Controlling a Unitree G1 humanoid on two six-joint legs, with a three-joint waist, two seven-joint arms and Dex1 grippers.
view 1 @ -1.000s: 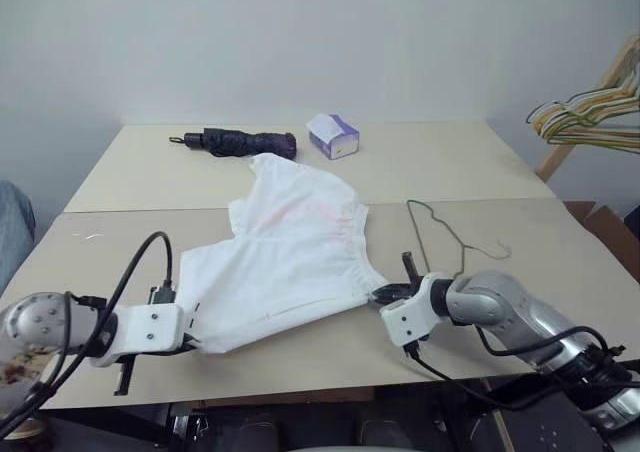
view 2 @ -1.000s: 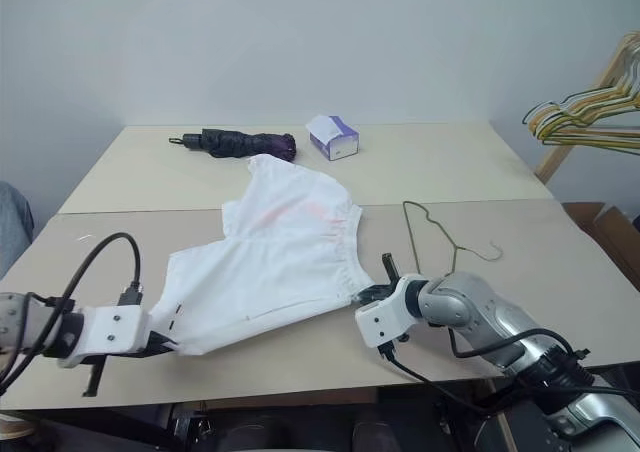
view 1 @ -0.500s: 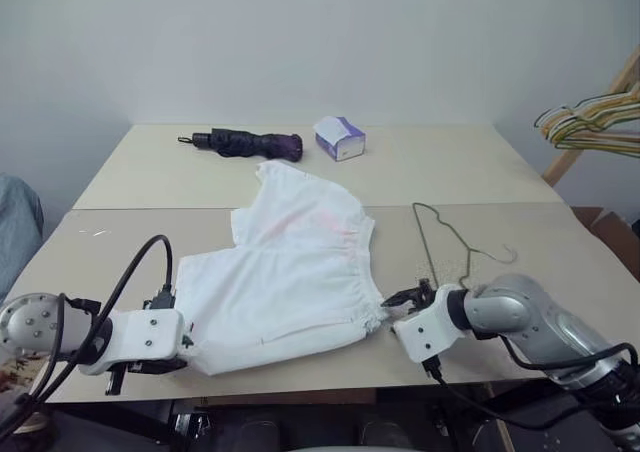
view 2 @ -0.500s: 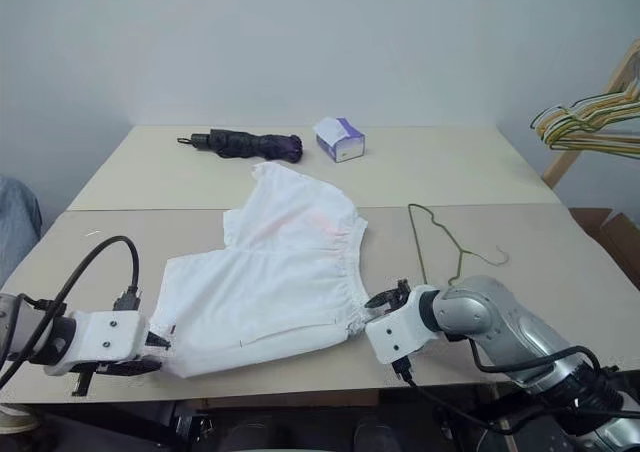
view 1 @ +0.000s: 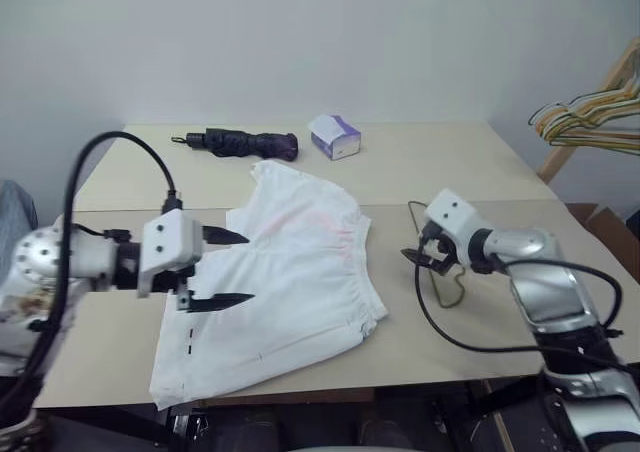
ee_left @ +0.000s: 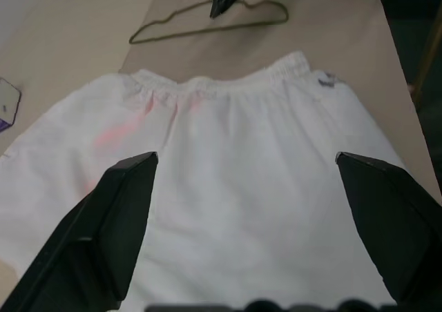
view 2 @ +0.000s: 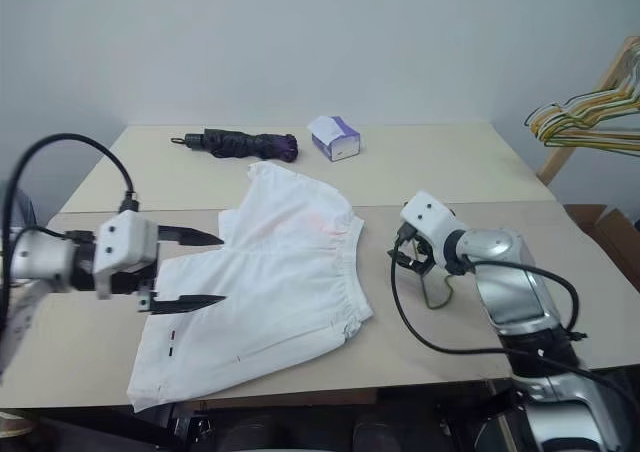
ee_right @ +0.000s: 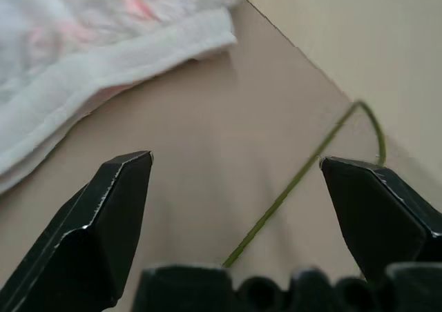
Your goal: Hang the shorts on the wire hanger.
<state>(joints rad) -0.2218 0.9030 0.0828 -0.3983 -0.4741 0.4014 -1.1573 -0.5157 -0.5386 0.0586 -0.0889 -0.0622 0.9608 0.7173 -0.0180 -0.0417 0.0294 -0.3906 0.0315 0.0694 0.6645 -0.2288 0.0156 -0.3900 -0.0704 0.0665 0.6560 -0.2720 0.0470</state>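
On table: shorts (view 1: 285, 272) flat, both grippers (view 1: 232, 267) (view 1: 420, 255) open, empty; next we grab wire hanger (view 1: 440, 240).

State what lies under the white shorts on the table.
The shorts lie flat on the beige table, straddling its seam. Whatever the cloth covers is hidden; the wire hanger lies beside them.

Soft, even light falls from above on the bench (view 1: 420, 172), with no glare on its pale top. The shorts (view 1: 290, 272) lie bright, their folds faint, and cast hardly any shadow. The left tool (view 1: 228, 268) is smeared by motion blur. Seen from the right wrist, the wire hanger (ee_right: 304, 177) toward 3 o'clock looks soft, out of focus.
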